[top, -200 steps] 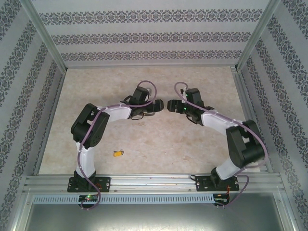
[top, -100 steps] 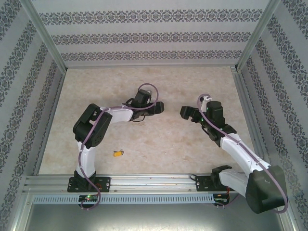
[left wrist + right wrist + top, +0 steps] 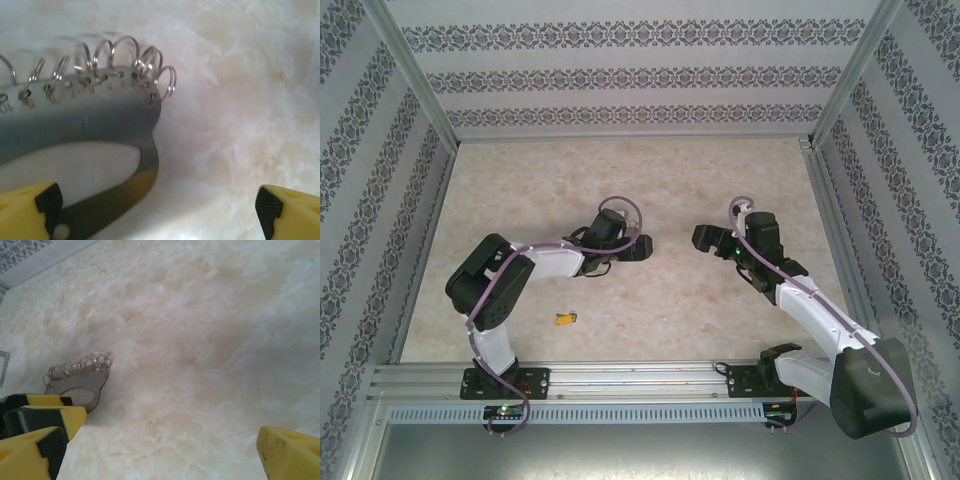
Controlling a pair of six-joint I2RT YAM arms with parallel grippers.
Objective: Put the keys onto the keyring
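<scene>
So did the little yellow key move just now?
No. The key lies in the same spot as before, just beyond the front rail in the top view.

Both arms are bending inward, and the left hand (image 3: 644, 247) and the right hand (image 3: 698, 237) are facing each other, apart, both standing wide open.

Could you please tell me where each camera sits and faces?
Top external: above and behind the bases, looking down at the table; both arms show.
Left wrist: close over the keyring; left tool fingertips at bottom corners.
Right wrist: looking across the table at the keyring; right tool fingertips below.
Both wrist views share the keyring.
</scene>
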